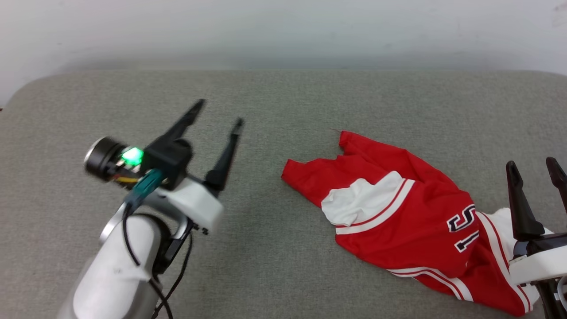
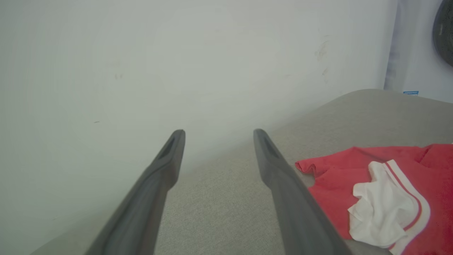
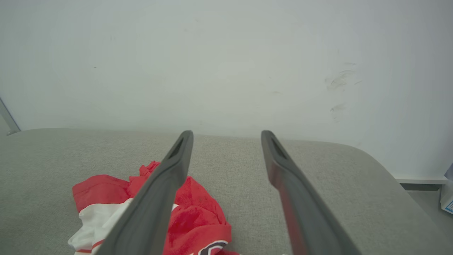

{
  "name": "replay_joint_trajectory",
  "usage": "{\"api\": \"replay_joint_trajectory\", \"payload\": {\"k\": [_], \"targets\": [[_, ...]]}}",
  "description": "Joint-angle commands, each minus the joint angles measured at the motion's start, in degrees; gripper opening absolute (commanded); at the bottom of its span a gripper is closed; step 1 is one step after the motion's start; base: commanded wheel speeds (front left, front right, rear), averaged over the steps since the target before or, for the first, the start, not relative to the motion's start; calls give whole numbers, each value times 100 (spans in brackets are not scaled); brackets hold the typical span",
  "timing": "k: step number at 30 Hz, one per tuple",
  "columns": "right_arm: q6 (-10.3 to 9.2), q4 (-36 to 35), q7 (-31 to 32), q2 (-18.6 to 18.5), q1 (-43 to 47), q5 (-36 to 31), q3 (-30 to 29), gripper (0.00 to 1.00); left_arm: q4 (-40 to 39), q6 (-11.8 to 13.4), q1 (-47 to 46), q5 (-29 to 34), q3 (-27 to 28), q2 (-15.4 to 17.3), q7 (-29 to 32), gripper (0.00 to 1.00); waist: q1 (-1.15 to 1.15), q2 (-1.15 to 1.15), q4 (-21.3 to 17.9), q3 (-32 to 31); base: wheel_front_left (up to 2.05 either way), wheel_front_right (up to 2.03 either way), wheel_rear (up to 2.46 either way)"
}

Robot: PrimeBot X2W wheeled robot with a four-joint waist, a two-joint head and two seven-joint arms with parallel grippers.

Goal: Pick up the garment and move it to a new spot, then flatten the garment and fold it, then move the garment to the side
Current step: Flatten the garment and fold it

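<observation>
The garment (image 1: 398,208) is a red jersey with white sleeves and striped trim, lying crumpled on the right half of a grey padded surface (image 1: 274,102). Part of its black lettering shows near its right end. In the left wrist view the garment (image 2: 382,187) lies to the right of the fingers. In the right wrist view the garment (image 3: 198,209) lies low and left, partly behind one finger. My left gripper (image 1: 220,113) hovers open well left of the garment, holding nothing. At the right edge, over the garment's right end, my right gripper (image 1: 531,165) stands open and empty.
A pale wall (image 1: 283,31) runs along the far edge of the grey surface. The surface has rounded corners at far left (image 1: 26,88) and far right (image 3: 368,152). Bare grey fabric spreads around the left arm and beyond the garment.
</observation>
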Motion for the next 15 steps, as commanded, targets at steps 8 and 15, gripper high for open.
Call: {"api": "replay_joint_trajectory", "payload": {"k": [8,15], "targets": [[-5,-110,-41,217,-59,-81,58,100,19,-6,-1481,-1889,-1927,795,1720,100,0,0,-399,375,0,0,0],[-6,-35,-165,313,-279,-188,180,100,310,-7,-2669,-2956,-3486,1054,2865,100,0,0,-727,720,0,0,0]]}}
